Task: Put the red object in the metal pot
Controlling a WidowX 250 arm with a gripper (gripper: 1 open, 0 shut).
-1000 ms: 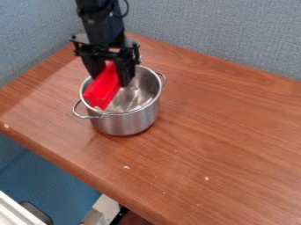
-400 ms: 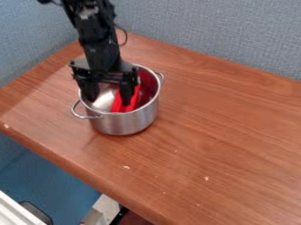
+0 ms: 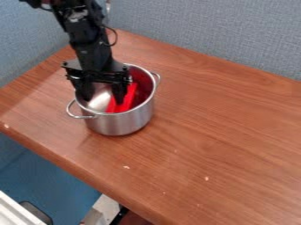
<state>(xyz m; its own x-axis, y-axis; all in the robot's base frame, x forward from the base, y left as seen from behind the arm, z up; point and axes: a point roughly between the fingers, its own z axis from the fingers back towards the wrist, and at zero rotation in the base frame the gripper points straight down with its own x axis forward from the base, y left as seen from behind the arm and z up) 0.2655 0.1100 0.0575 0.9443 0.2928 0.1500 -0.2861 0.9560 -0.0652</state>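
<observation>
A: Item one, the gripper (image 3: 104, 84). Condition?

B: Pointing straight down over the left half of the metal pot (image 3: 114, 119), jaws spread apart, nothing between them. The tips look to sit at or just inside the rim.

A: Item two, the red object (image 3: 140, 87). Location?

B: Inside the pot, leaning against the far right wall. Only part of it shows through the pot's opening; whether its lower end rests flat on the bottom is hidden by the pot wall and the gripper.

A: Item three, the counter (image 3: 212, 132). Contents?

B: Wood surface, the pot near its back left corner, not far from the edge. Nothing else on it.

A: Hazards, listed.

B: First: the open jaws stand close to the pot's rim and its left loop handle. A lift that drifts sideways could catch the rim and drag or tip the pot, and the light steel would likely slide easily on the smooth wood. Second: the red bar is about as long as the pot is wide and stands tilted, so a knock to the pot could lever it up over the rim and out. Third: a shove to the left would carry the pot toward the counter's edge.

A: Task status?

B: Appears done, provided the arm leaves cleanly upward.
</observation>
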